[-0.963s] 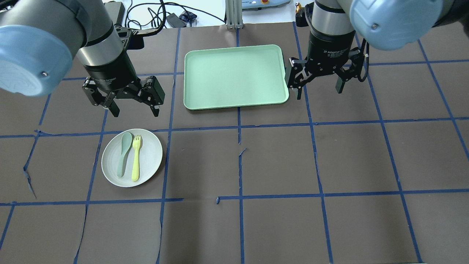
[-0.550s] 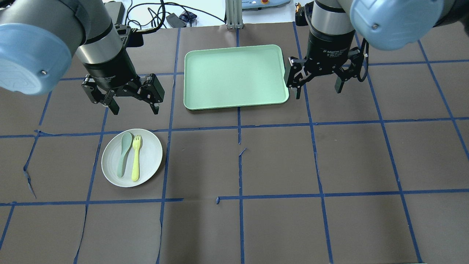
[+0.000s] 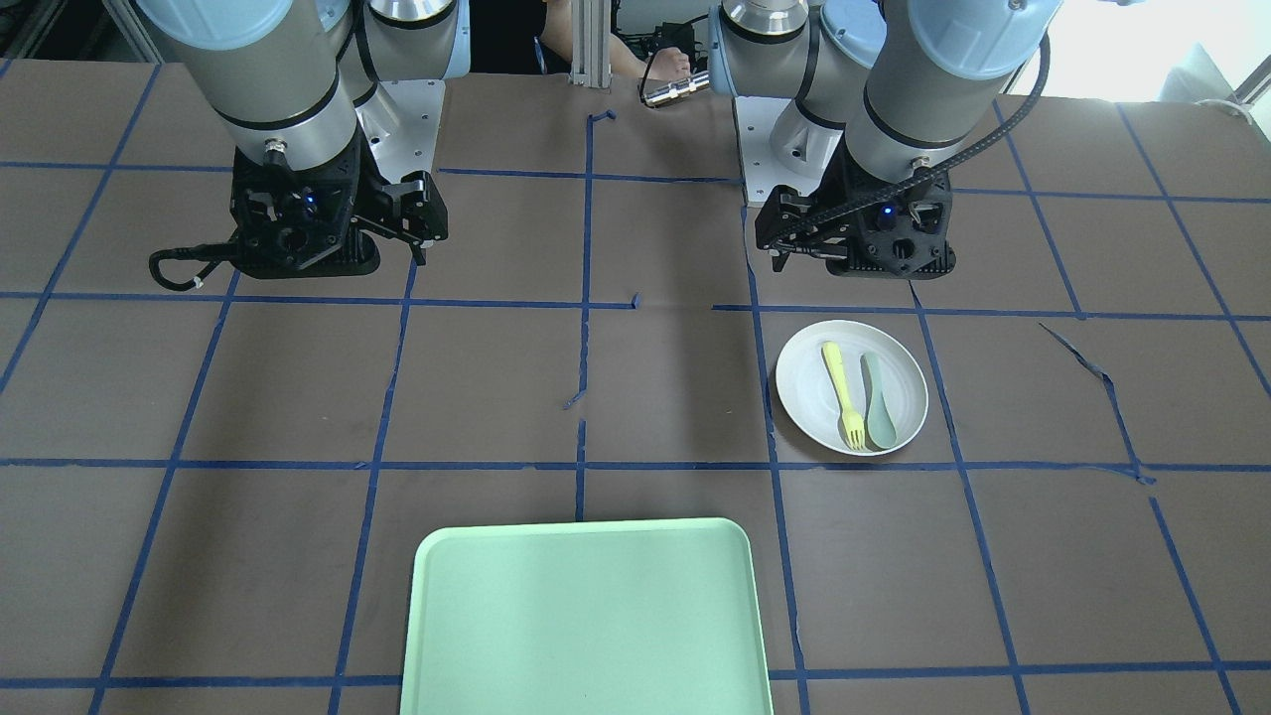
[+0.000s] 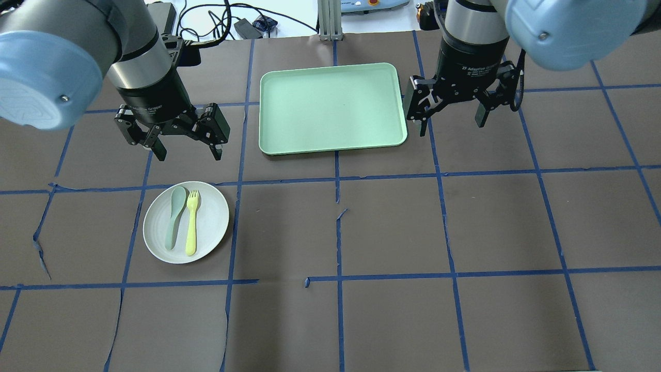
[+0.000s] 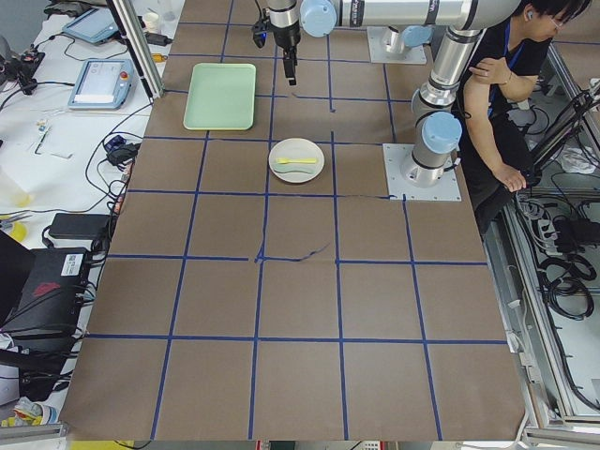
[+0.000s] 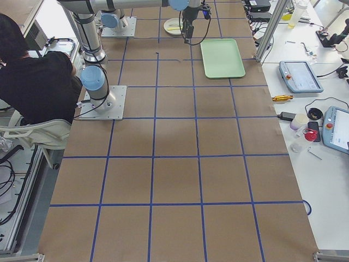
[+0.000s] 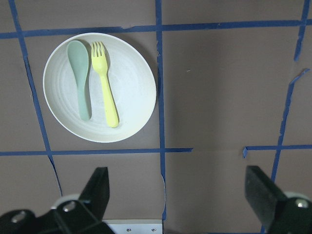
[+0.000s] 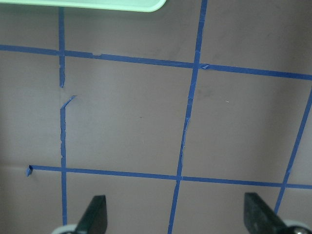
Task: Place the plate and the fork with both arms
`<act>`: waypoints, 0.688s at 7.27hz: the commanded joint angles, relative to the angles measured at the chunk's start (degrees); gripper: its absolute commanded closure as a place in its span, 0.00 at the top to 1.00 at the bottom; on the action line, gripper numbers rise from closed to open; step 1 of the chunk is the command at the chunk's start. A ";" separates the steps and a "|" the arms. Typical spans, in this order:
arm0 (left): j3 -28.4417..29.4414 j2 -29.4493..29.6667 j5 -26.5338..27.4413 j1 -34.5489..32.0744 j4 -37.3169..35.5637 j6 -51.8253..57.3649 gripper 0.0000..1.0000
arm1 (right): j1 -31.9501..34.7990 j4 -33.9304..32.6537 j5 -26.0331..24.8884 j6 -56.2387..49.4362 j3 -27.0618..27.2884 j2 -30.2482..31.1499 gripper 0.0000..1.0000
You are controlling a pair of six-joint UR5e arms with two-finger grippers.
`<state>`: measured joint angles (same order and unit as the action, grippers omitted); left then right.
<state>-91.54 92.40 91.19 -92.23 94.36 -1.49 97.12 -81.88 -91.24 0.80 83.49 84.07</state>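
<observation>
The off-white round plate (image 4: 209, 223) lies on the brown table at the left front; it also shows in the front view (image 3: 899, 372) and the left wrist view (image 7: 131, 92). On it lie the pale-yellow fork (image 4: 191, 222) (image 7: 105, 97) (image 3: 842, 395) and, to its left, a grey-green spoon (image 4: 174, 217) (image 7: 81, 80). My left gripper (image 4: 187, 149) hangs open and empty above the table, behind the plate. My right gripper (image 4: 452, 124) is open and empty, just right of the mint-green tray (image 4: 330, 107).
The tray (image 3: 586, 621) lies empty at the table's far middle. Blue tape lines (image 4: 338, 227) grid the brown table cover. Cables (image 4: 227, 20) and devices lie beyond the far edge. A person (image 5: 511, 103) sits beside the robot's base.
The left gripper has stayed practically in place. The right gripper has also stayed practically in place. Plate, fork and spoon have not moved.
</observation>
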 commanded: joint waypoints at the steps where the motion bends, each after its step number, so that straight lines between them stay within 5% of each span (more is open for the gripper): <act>1: -0.21 0.14 -0.22 0.03 -0.05 0.00 1.00 | 0.08 -0.04 0.01 -0.01 0.01 0.13 1.00; 5: -0.57 0.58 -0.67 -0.06 -0.14 -0.17 1.00 | 0.00 -0.04 -0.08 0.08 0.10 -0.48 1.00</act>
<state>-92.08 92.82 90.61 -92.25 94.29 -1.53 97.20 -81.91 -91.29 0.94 83.56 83.72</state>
